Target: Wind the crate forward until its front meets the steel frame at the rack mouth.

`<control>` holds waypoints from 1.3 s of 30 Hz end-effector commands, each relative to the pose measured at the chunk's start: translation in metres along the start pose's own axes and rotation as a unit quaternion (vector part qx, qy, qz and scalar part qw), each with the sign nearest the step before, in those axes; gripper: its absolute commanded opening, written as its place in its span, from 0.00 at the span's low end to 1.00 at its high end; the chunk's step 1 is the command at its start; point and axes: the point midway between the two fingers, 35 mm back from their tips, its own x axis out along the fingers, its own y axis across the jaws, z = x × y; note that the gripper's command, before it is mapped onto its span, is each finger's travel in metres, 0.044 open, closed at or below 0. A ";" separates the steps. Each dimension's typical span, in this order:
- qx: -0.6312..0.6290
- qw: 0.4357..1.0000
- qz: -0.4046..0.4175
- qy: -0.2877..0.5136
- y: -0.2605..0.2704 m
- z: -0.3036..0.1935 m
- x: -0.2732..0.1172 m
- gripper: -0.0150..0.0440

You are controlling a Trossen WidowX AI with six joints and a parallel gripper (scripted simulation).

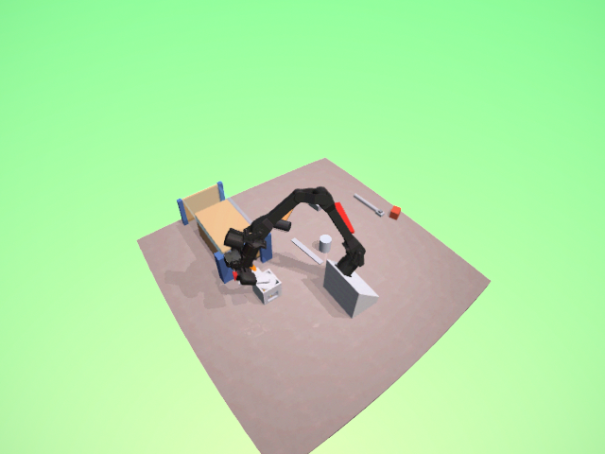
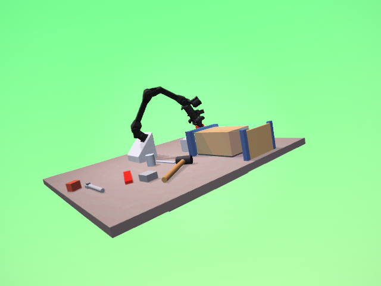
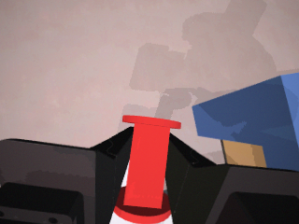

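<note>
Turning the red flanged winch grip (image 1: 235, 275) (image 2: 197, 127) (image 3: 149, 163), pinched in the black end effector (image 1: 240, 273) (image 2: 200, 125) (image 3: 148, 133), should go in slow level circles; the tan box-shaped crate (image 1: 225, 222) (image 2: 215, 141) sits inside the blue-posted cubby, and only the exterior view shows the black-headed mallet's full handle (image 2: 174, 170)

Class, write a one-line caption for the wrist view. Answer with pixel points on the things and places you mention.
Gripper (image 3: 148, 133) shut on a red knob (image 3: 147, 163), blue frame (image 3: 243, 112) to the right.

The top view looks steeply down from afar; the exterior looks across the bench (image 1: 312, 352) (image 2: 138, 199) from farther off, both sharing arm (image 1: 281, 207) (image 2: 140, 112) and rack (image 1: 223, 268) (image 2: 190, 143). The wrist view faces downward, close on the red grip (image 3: 149, 163).
</note>
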 end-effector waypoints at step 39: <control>-0.009 1.000 0.021 0.002 0.069 -0.013 -0.006 0.25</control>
